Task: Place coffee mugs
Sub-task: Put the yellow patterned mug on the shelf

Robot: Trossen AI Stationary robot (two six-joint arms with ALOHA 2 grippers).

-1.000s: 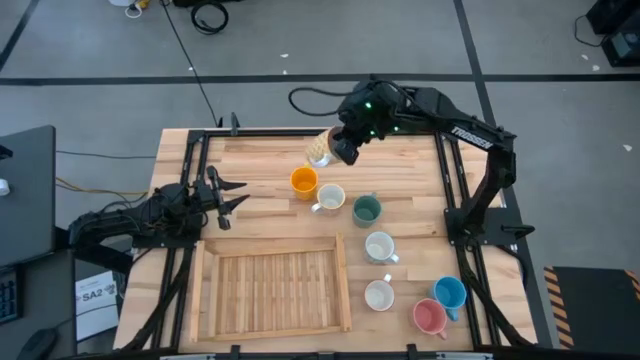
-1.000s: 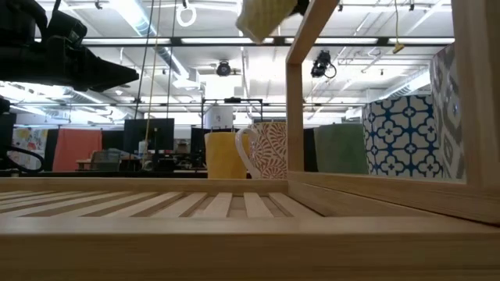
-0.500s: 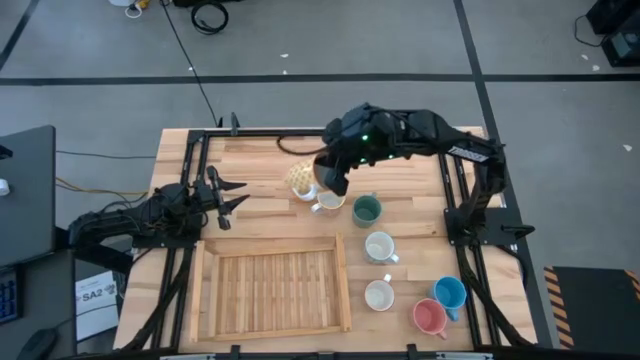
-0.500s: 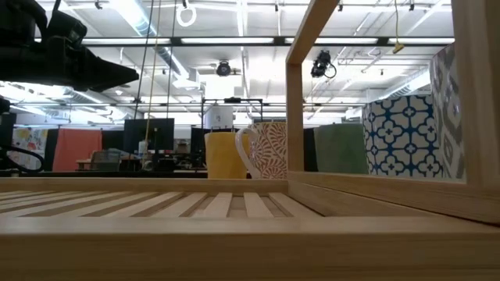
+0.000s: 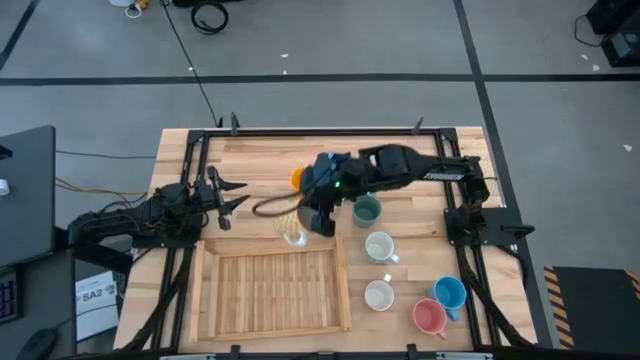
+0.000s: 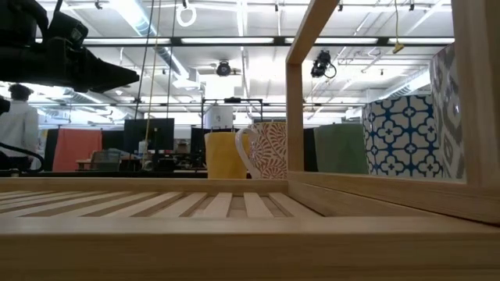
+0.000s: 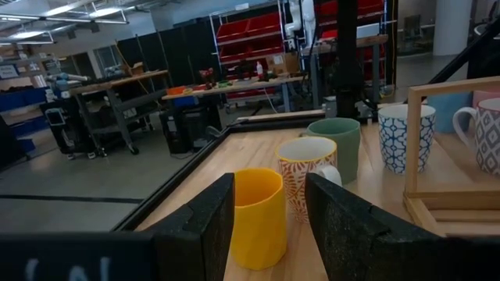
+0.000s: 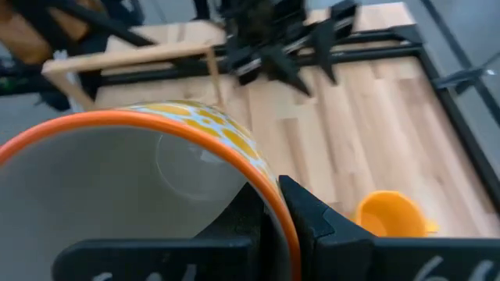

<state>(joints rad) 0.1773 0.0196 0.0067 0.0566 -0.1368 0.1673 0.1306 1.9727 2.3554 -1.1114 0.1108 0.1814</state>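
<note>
My right gripper (image 5: 312, 218) is shut on a white mug with a yellow pattern and an orange rim (image 5: 293, 231), high over the far rail of the wooden tray (image 5: 272, 290). On the table stand an orange mug (image 8: 391, 215), a dark green mug (image 5: 367, 210), two white mugs (image 5: 380, 247) (image 5: 379, 295), a blue mug (image 5: 450, 293) and a pink mug (image 5: 429, 317). A red-patterned mug (image 7: 306, 176) stands beside the orange one; my right arm hides it from above. My left gripper (image 5: 232, 197) waits open at the table's left, pointing level at the orange mug (image 7: 258, 215). My right gripper holds the patterned mug by its wall at the orange rim (image 8: 269, 191), one finger inside the mug and one outside. The fingers (image 8: 308, 215) slant down from the table's right and far side. The mug is lifted clear and tipped, its mouth toward the wrist.
The slatted tray fills the near left of the table, with a raised frame (image 7: 414, 140) at its corner. Black rails (image 5: 455, 170) run along the table's sides. A person (image 6: 16, 125) stands in the room beyond the table.
My right gripper has swung from the table's far edge toward the near left, past the orange mug, and has rolled a little. The patterned mug has come along, clear of the table, and now hangs over the tray's far rail.
</note>
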